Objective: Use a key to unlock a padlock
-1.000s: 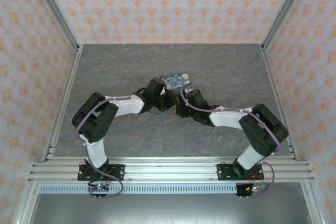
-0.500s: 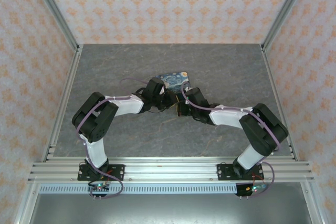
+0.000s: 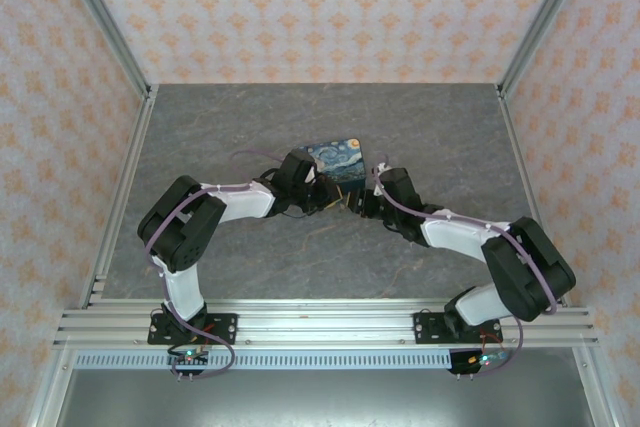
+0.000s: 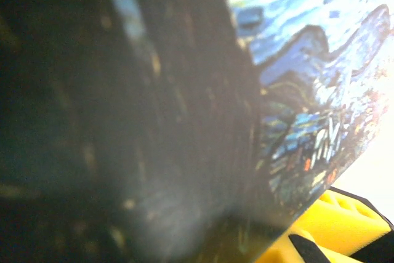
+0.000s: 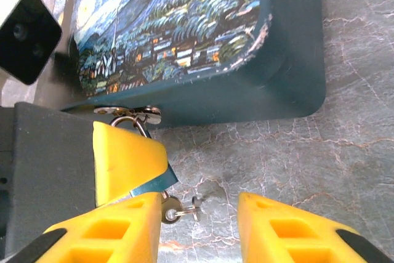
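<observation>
The teal padlock (image 5: pixel 159 183) hangs by its silvery shackle from the hasp (image 5: pixel 129 114) on the front of the dark blue painted box (image 5: pixel 184 35). A yellow finger (image 5: pixel 126 158) of my left gripper (image 3: pixel 330 193) lies pressed over the padlock body, with the other finger hidden behind it. A small silver key (image 5: pixel 167 207) with a ring sticks out of the padlock's lower end. My right gripper (image 5: pixel 200 229) is open just in front of it, and its left finger (image 5: pixel 114 232) is almost touching the key. In the left wrist view the box (image 4: pixel 308 90) is blurred and very close.
The box (image 3: pixel 335 159) sits mid-table on the grey marbled surface (image 3: pixel 220 127). Both arms meet at its near side. Patterned walls and metal rails (image 3: pixel 120 197) enclose the table.
My right arm has swung out to the right and its wrist has moved up beside the box's near right corner. The left arm has hardly moved.
</observation>
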You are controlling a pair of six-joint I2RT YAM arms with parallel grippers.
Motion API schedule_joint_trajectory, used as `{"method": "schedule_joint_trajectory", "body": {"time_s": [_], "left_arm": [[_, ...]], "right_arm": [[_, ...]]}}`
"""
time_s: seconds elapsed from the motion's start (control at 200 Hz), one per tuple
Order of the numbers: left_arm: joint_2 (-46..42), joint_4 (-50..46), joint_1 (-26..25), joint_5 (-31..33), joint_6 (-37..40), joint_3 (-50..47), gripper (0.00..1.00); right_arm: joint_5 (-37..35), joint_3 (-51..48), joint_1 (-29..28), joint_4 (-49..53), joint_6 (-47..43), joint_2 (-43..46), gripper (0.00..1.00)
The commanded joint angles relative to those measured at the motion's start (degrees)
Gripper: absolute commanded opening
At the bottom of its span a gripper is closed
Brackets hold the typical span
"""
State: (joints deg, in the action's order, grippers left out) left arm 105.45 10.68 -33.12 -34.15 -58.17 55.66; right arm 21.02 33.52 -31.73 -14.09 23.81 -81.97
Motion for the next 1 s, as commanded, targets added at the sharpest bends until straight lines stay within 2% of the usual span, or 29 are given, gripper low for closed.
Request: {"method": "schedule_joint_trajectory", "body": {"time_s": [0.0,0.27,0.591,0.886,0.996], "left_arm": [[-0.2,-2.0,0.1,-1.9,1.0,0.1,0.00],[-0.4,-3.0,0.2,-2.0,1.1,0.7,0.00],[-1.0,-4.0,0.2,-2.0,1.5,1.1,0.00],[-0.9,-3.7,0.1,-2.2,1.5,1.2,0.00],[-0.9,-3.4,0.1,-2.4,1.4,1.1,0.00]], "right_arm": [[0.1,1.2,-0.6,2.4,-5.0,0.1,0.37],[-4.1,5.9,-6.3,8.3,-12.1,-3.2,0.40],[-5.0,8.8,-7.1,8.5,-12.9,-7.6,0.39],[-6.5,10.5,-7.2,7.8,-12.2,-9.5,0.31],[-7.2,12.0,-7.1,8.0,-11.8,-10.2,0.25]]}}
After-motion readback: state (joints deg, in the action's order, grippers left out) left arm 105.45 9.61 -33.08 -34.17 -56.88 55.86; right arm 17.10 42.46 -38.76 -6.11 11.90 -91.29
